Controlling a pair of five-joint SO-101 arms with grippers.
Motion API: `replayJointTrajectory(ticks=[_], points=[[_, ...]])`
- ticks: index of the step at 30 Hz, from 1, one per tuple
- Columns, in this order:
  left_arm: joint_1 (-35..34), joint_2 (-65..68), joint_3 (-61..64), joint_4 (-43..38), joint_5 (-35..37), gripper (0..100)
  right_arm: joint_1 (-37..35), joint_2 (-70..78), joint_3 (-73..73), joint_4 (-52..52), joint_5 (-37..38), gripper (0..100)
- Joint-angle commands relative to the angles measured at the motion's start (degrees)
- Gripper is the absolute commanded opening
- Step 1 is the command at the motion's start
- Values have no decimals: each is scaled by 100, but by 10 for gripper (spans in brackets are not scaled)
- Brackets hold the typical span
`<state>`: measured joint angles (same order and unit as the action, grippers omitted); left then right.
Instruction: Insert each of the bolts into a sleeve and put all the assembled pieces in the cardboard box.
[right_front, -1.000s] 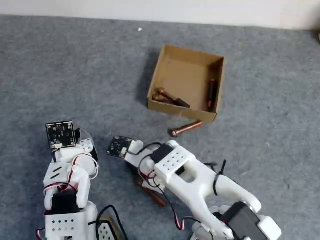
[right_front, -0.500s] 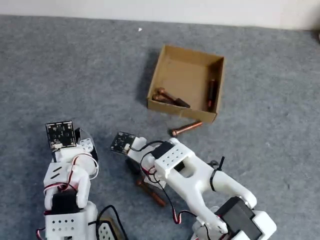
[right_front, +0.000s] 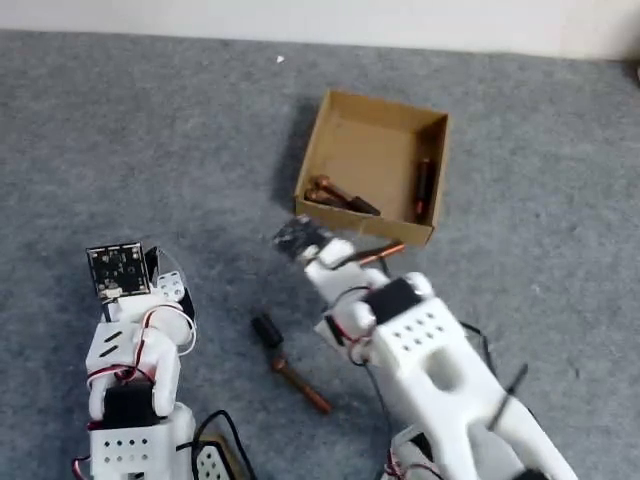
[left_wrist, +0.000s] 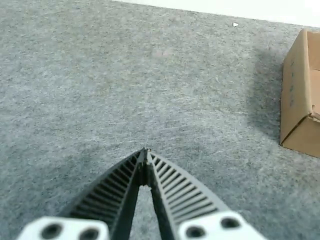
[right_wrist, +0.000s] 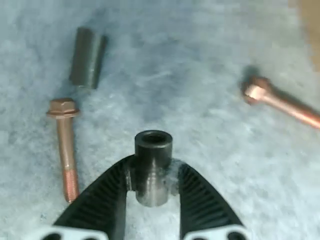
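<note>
Sleeve (right_wrist: 152, 167), dark hollow cylinder, copper threaded bolt (right_wrist: 65, 150)

Left claw (left_wrist: 145, 155) pinched closed on a tucked arm; right claw (right_wrist: 153, 169), arm outstretched, clamps a sleeve (right_wrist: 153, 144).

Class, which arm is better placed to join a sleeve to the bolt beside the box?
Right: its gripper holds a sleeve near that bolt; the left gripper is shut, empty, farther off.
</note>
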<state>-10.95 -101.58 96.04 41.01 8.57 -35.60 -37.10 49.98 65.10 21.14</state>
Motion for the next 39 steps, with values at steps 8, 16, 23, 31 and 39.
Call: replayJointTrajectory(ticks=[8,16,23,31,39], points=[[215,-57,119,-149,-53,5,1429,-1490,338,-233,-862,5],[945,-57,119,-132,-44,5,2404,-1534,1297,-1455,-1345,5],[1051,-57,66,-53,-44,5,2747,-1534,1341,-1701,-1767,5],[2211,4,-699,-62,-185,5,3108,-1534,1349,-1982,-2075,5],[3020,66,-1138,-70,-695,11,3213,-1534,1349,-1982,-2075,5]])
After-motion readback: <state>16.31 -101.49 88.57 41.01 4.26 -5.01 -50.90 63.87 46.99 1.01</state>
